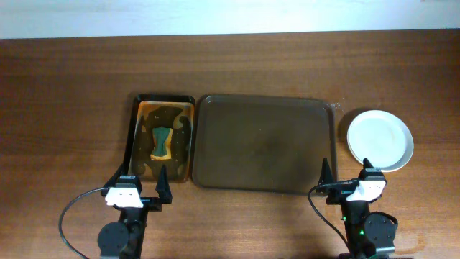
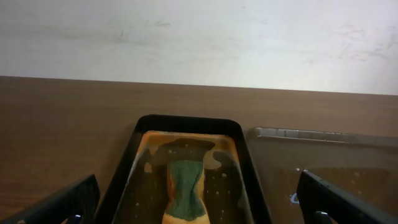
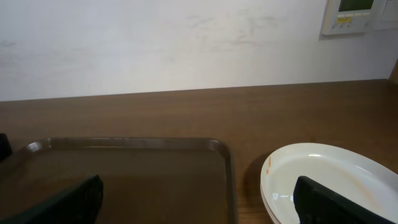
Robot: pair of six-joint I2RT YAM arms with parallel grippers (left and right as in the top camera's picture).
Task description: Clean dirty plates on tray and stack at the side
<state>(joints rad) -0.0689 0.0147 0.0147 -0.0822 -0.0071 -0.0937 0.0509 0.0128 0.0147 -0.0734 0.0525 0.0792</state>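
The white plates (image 1: 380, 139) sit in one stack on the bare wood tabletop right of the dark brown tray (image 1: 264, 144); how many are in the stack I cannot tell. The stack shows in the right wrist view (image 3: 323, 177) with a small orange mark on its left rim. The tray holds nothing and also shows in the right wrist view (image 3: 124, 180) and the left wrist view (image 2: 323, 168). My left gripper (image 1: 141, 185) is open and empty at the near edge, in front of the small black tray. My right gripper (image 1: 346, 177) is open and empty near the tray's front right corner.
A narrow black tray (image 1: 163, 138) with amber liquid and a green-yellow sponge (image 1: 161, 142) stands left of the brown tray; it shows in the left wrist view (image 2: 186, 180). A white wall runs behind the table.
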